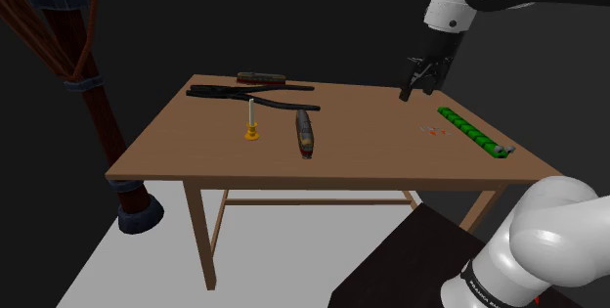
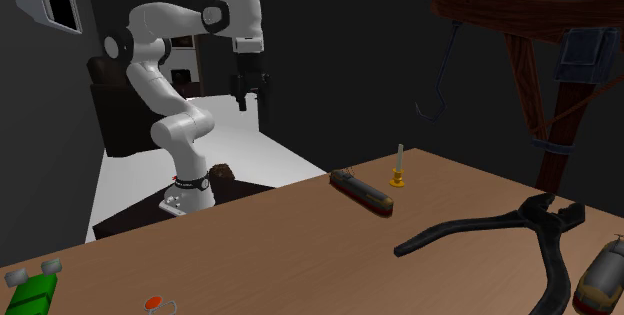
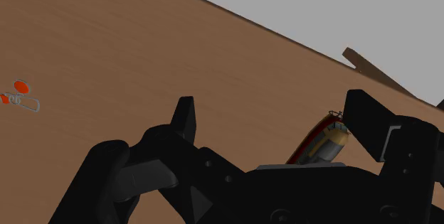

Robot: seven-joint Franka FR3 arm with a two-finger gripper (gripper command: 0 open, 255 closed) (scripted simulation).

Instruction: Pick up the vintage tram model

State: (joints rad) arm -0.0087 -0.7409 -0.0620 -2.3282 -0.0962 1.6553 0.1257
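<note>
Progress: nothing grasped yet | gripper (image 1: 418, 83) is held high above the table (image 1: 391, 154), fingers spread, nothing between them | tram model (image 1: 305, 132) is seen lying mid-table, well apart from the gripper | left to be done: approach, descent, closing, lift.

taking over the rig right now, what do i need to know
Pincer: open and empty, hanging high near the table's robot-side edge.
Tram model: lying flat mid-table, just in front of the big black pliers, well away from the pincer.
Done: nothing grasped yet.
Left: move over the tram, descend, close on it, lift.
</note>
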